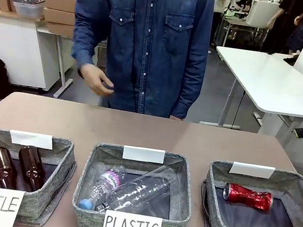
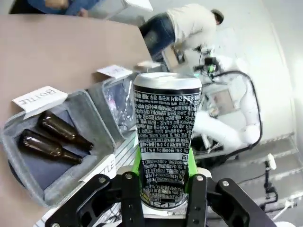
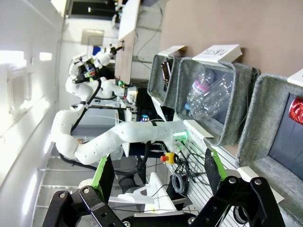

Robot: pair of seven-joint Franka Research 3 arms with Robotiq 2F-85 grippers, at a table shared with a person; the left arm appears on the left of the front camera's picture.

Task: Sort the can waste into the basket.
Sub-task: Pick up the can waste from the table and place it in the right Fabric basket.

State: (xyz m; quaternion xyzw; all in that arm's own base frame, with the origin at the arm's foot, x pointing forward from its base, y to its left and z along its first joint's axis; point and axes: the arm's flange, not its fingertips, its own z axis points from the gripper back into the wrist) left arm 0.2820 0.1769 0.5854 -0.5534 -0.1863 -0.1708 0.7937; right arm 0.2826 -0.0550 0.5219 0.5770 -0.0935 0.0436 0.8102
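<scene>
Our left gripper [image 2: 161, 189] clamps the black can [image 2: 165, 137], held above the table; the right gripper [image 3: 156, 175] gapes wide, empty. The red can [image 1: 247, 197] lies in the basket [image 1: 298, 196] at 4 o'clock. Next we carry ours across and release.

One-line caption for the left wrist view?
Left gripper clamps the black and silver can above the BOTTLE basket.
</scene>
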